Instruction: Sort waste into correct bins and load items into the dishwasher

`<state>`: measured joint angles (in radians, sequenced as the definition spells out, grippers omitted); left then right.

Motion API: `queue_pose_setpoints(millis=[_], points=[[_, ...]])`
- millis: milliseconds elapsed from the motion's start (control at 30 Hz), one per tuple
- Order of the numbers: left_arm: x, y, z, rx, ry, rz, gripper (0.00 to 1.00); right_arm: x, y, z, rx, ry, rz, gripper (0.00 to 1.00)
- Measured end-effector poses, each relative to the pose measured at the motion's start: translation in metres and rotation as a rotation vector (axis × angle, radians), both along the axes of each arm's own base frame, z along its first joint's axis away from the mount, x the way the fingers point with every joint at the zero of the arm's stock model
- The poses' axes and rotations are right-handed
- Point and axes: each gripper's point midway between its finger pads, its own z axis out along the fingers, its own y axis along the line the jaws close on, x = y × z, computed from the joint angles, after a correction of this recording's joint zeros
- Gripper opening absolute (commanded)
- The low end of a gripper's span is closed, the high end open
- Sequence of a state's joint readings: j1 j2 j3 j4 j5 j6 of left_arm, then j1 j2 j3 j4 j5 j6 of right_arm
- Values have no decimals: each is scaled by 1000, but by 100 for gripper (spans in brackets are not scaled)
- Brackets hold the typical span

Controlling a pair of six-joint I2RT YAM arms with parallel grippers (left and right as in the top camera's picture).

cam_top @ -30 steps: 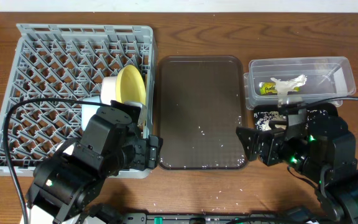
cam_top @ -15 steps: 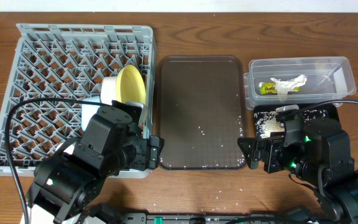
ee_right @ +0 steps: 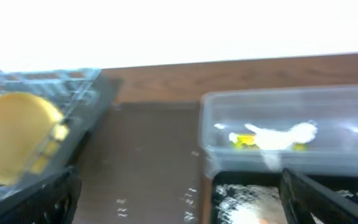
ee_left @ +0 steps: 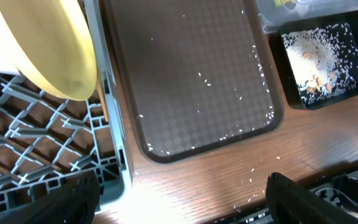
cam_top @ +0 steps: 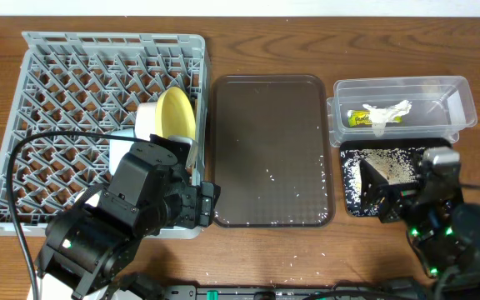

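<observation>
**Anna:** Where is everything at this moment?

**Me:** The yellow plate (cam_top: 176, 115) stands on its edge in the dish rack (cam_top: 65, 83), against the small white bowl (cam_top: 147, 119). The snack wrapper (cam_top: 363, 117) lies in the clear tub (cam_top: 467, 104). The food scraps with rice (cam_top: 390, 162) are in the black tray (cam_top: 346, 208) just beside it. I cannot tell where the chopsticks are.

**Anna:** And your grippers?

**Me:** In my wrist cameras the left gripper (ee_left: 179, 205) is spread wide and empty, over the near edge of the brown serving tray (ee_left: 179, 43). The right gripper (ee_right: 179, 205) is also wide and empty, and it faces the tub.

**Anna:** What is there to pick up?

**Me:** I think the food scraps in the black tray, the wrapper, the plate and the loose rice grains (ee_left: 202, 76) on the serving tray. The grains are tiny, light and probably sticky, so I doubt my fingers can pinch them one by one. If the plate needs reseating, I would hold it at the upper rim. It looks hard and smooth, so it may slip. The wrapper is soft and any fold gives a hold.
</observation>
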<state>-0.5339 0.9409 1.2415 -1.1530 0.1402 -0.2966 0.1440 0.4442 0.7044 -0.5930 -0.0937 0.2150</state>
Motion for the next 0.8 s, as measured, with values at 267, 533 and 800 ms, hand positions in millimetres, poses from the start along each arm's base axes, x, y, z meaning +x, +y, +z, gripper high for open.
queue_pose_setpoints(millis=[267,533,800], points=[[-1,-1,0,-5,3,-1,86,-5,-11,-73,-19,-53,-39,99],[-1,-1,0,-8,4,-2,86,3,-10,-103,-4,-171,-41,99],[-1,-2,0,-11,6,-1,86,13,-9,-109,8,-263,-43,99]])
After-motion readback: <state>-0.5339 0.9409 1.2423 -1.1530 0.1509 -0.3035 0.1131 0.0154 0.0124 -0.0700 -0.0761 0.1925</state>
